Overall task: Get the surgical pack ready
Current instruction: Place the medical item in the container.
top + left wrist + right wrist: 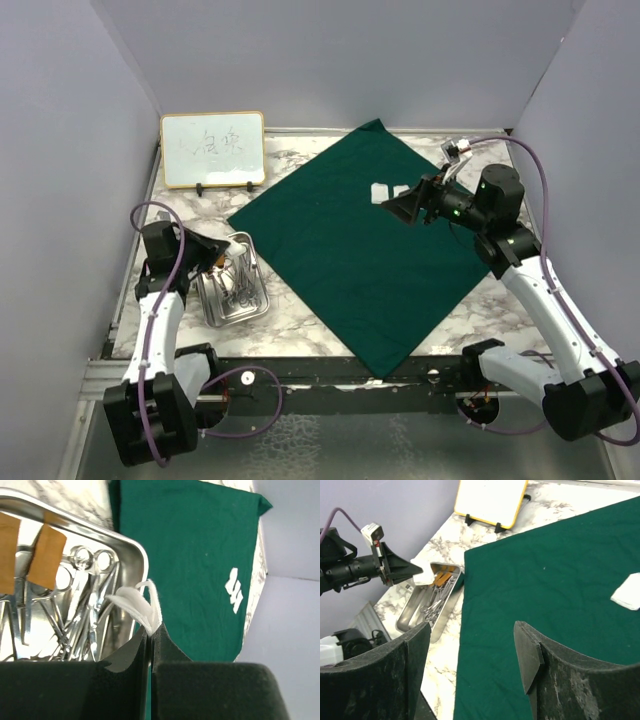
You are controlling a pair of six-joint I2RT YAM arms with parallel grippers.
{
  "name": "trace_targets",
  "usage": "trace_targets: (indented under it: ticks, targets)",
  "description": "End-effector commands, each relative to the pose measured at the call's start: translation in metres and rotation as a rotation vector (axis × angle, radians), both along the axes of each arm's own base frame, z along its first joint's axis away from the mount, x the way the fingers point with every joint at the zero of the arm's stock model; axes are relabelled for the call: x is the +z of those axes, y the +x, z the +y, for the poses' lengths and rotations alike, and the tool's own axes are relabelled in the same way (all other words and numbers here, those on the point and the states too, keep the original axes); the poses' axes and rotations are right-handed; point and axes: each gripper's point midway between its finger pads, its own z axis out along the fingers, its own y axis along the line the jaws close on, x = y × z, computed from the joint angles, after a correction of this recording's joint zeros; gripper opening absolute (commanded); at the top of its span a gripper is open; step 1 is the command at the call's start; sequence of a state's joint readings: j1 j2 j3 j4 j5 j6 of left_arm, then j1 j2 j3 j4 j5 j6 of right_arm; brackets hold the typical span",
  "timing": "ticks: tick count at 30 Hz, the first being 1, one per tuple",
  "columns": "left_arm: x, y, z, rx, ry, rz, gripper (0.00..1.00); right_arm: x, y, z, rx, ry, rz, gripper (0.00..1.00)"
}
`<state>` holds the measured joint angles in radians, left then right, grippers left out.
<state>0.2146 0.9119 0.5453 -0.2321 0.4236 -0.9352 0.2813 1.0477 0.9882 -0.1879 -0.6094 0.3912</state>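
Steel tray (127, 544), left end off-frame.

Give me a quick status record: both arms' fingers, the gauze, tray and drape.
left gripper: fingers shut on a gauze square, held above the tray
right gripper: fingers open, nothing between them, above the drape
laid gauze: white pieces lying together on the drape, close to the right gripper
tray: on the marble tabletop beside the drape's left edge, holding silver instruments
drape: dark green, spread flat, not folded
whiteboard: standing at the back left, off the drape
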Motion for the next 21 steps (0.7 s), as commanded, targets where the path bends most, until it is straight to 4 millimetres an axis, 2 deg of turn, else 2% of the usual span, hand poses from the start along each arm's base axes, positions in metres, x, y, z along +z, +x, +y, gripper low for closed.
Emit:
trace_targets:
  ticks: [1,4,8,13,21]
  targets:
    - [-0.021,0.01,0.007,0.088,-0.054,0.029,0.0,-0.012,0.01,-0.013,-0.08,-0.066,0.002,0.69]
    - [-0.033,0.014,0.005,0.062,-0.062,0.052,0.0,-0.016,0.012,-0.015,-0.093,-0.077,0.014,0.68]
    - [-0.036,0.023,0.0,0.04,-0.103,0.024,0.0,-0.018,0.011,-0.018,-0.11,-0.082,0.008,0.68]
    - [-0.046,0.031,0.005,0.105,-0.136,0.019,0.0,-0.015,0.011,-0.016,-0.1,-0.073,0.011,0.68]
    - [-0.051,0.049,0.005,0.105,-0.174,0.008,0.0,-0.012,0.011,-0.019,-0.123,-0.076,0.003,0.68]
